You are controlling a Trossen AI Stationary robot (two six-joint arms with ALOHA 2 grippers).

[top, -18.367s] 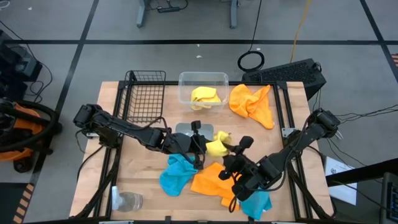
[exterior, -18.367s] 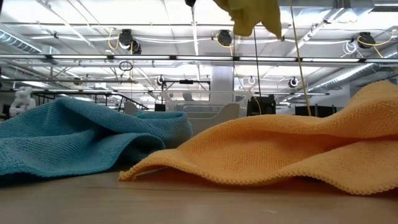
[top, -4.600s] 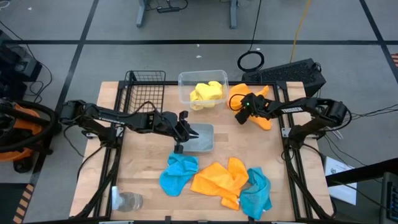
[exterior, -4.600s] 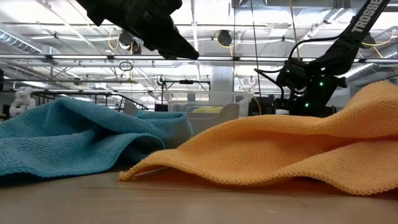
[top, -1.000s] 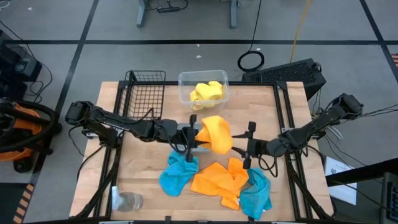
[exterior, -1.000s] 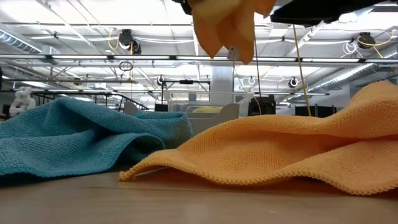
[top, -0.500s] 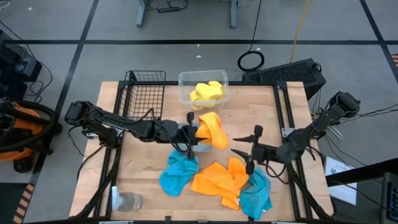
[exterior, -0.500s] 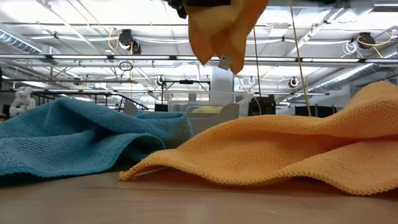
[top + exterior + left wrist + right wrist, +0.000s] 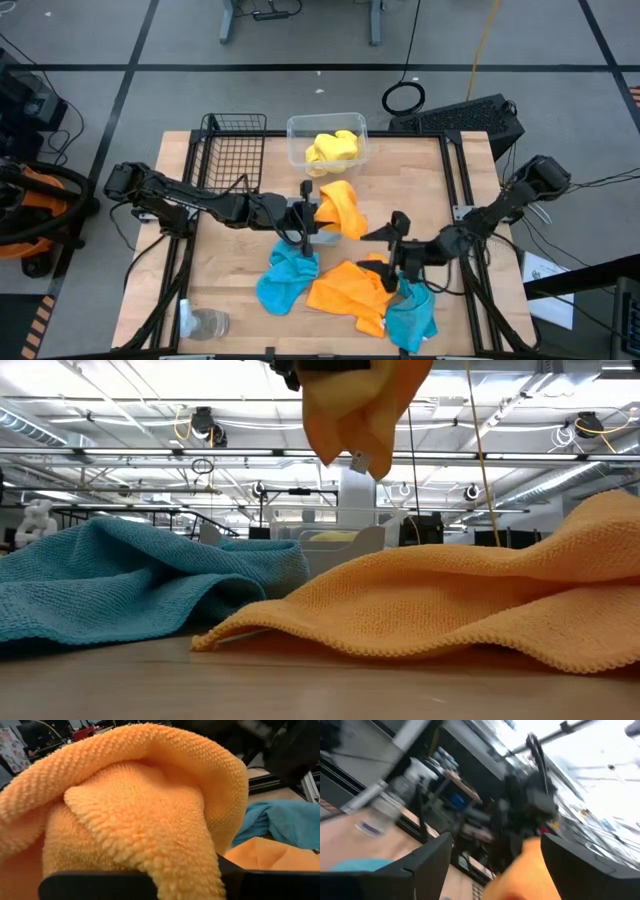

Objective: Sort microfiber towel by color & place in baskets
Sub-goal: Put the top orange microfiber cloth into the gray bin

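orange cloth is the thing most likely to go astray: the towel (image 9: 338,208) bunched at the left gripper (image 9: 310,213) hangs in loose folds above the grey tray (image 9: 322,237), and if the hold is only on one fold it could slide out and drop short of a basket, or drape over the tray's edge instead of landing inside. a trailing corner could also brush the blue towel (image 9: 283,278) just below the left gripper and drag it. the right gripper (image 9: 392,247) is close beside the held towel, over the orange towel on the table (image 9: 345,288), so the two arms could foul each other or snag the same cloth if both move inward.

the left gripper is closed on the orange towel; in the left wrist view the cloth fills the space ahead of the fingers (image 9: 100,887), and in the low view it hangs clear above the table. the right gripper's fingers are spread wide with nothing between them.

past the left gripper, toward the table's far edge, sit the clear tub (image 9: 300,150) with yellow towels (image 9: 332,149) inside and the wire basket (image 9: 232,152), which holds nothing. a second blue towel (image 9: 412,308) lies just under the right gripper. my guess is that the orange towel is bound for one of the baskets, but which one i cannot tell.
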